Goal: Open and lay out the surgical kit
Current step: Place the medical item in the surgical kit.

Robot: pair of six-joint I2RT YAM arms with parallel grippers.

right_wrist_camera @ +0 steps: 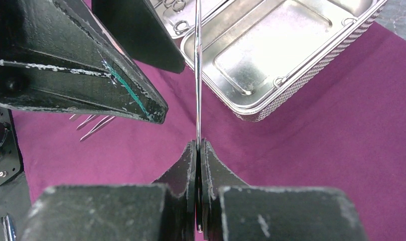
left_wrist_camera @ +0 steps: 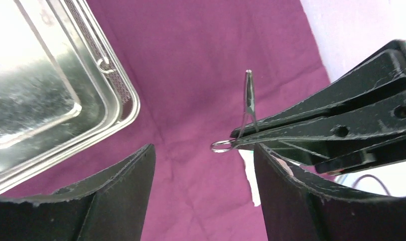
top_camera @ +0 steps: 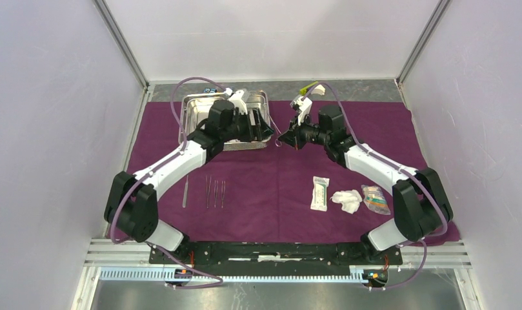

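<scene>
Firmly, the right tool (right_wrist_camera: 197,146) pinches slim shiny forceps (right_wrist_camera: 197,75); left tool (left_wrist_camera: 203,155) gapes wide.

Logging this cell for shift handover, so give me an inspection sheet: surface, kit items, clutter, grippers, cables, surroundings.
Surface: large dark purple cloth spread flat.
Job's things: shiny two-compartment steel tray far left; slim metal tweezers, white packet, white gauze, small clear packet lying near; ring-handled forceps held above cloth.
Clutter: small blue block, yellow-green and white piece beyond cloth.
Grippers: left gripper open; right gripper shut on forceps.
Cables: lilac cables looped along arms.
Surroundings: pale walls.
</scene>
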